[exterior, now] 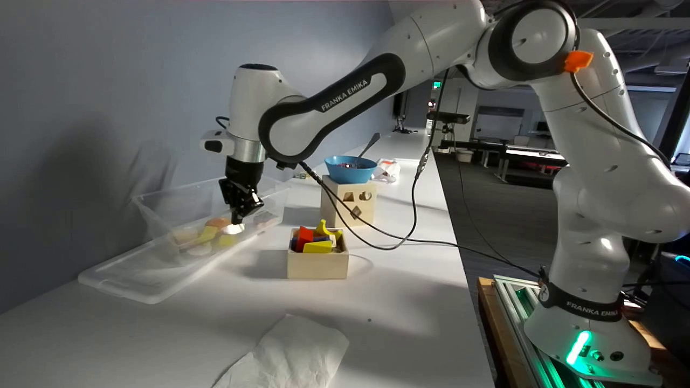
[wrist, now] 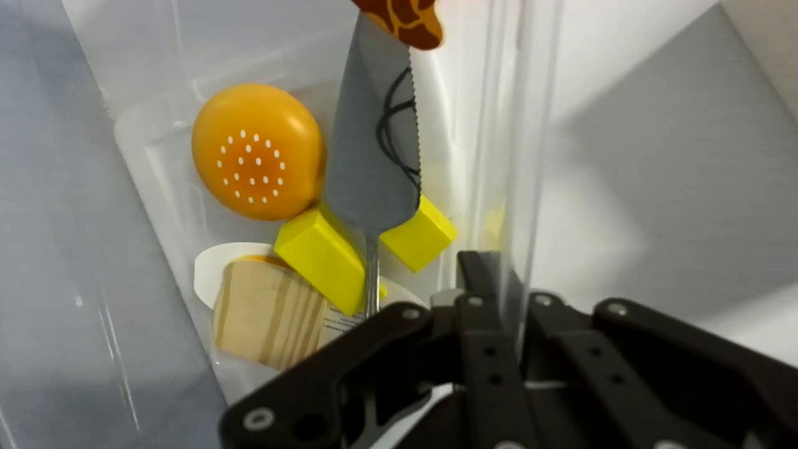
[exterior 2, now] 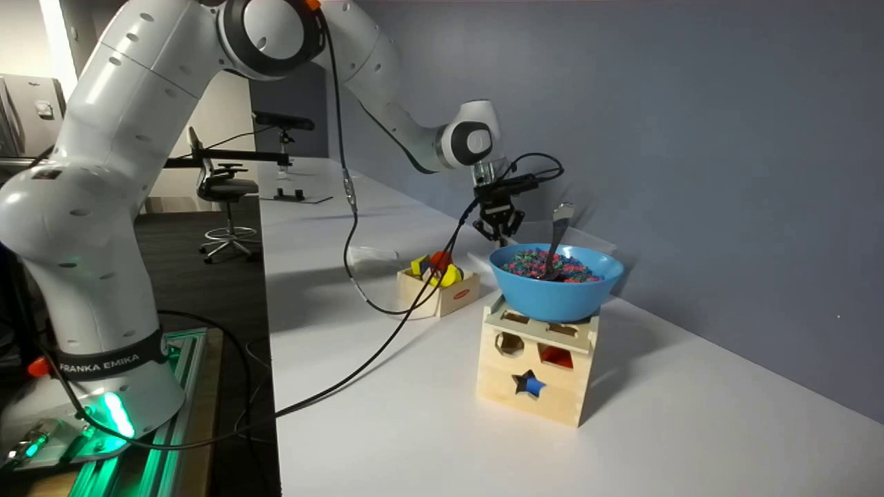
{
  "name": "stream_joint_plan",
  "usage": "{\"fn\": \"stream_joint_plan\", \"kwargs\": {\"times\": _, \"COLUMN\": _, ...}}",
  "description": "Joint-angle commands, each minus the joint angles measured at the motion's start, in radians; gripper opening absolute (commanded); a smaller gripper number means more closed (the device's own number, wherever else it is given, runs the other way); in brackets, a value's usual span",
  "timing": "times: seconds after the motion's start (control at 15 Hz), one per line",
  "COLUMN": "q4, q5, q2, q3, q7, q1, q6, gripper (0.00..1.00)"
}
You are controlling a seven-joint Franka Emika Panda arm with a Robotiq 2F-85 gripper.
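A clear plastic bin (exterior: 156, 207) stands by the wall, with my gripper (exterior: 237, 218) pointing down at its near side. In the wrist view the bin's thin upright wall (wrist: 530, 149) runs between the fingers of the gripper (wrist: 499, 274), which is shut on it. Inside lie an orange bun (wrist: 255, 156) with white dots, a cake server (wrist: 374, 137), yellow blocks (wrist: 324, 255) and a striped wood-coloured piece (wrist: 268, 312). A giraffe-patterned piece (wrist: 408, 22) is cut off by the frame's top. From behind the blue bowl, the gripper (exterior 2: 503, 238) shows in an exterior view.
A flat clear lid (exterior: 135, 283) lies in front of the bin. Nearby stands a small wooden box (exterior: 317, 264) of coloured blocks. A blue bowl (exterior 2: 552, 293) with a spoon sits on a wooden shape sorter (exterior 2: 528, 383). Crumpled paper (exterior: 296, 350) lies nearer. Cables (exterior: 388, 248) hang from the arm.
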Motion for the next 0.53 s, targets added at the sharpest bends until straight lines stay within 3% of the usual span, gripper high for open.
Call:
{"fn": "stream_joint_plan", "kwargs": {"times": 0.0, "q4": 0.012, "q5": 0.005, "q2": -0.004, "q3": 0.035, "q7": -0.030, "q1": -0.012, "q6": -0.052, "gripper": 0.31}}
{"fn": "stream_joint_plan", "kwargs": {"times": 0.2, "q4": -0.100, "q5": 0.086, "q2": -0.106, "q3": 0.076, "q7": -0.002, "q1": -0.044, "q6": 0.019, "gripper": 0.51}}
{"fn": "stream_joint_plan", "kwargs": {"times": 0.47, "q4": -0.142, "q5": 0.184, "q2": -0.154, "q3": 0.091, "q7": 0.066, "q1": -0.068, "q6": 0.156, "gripper": 0.77}}
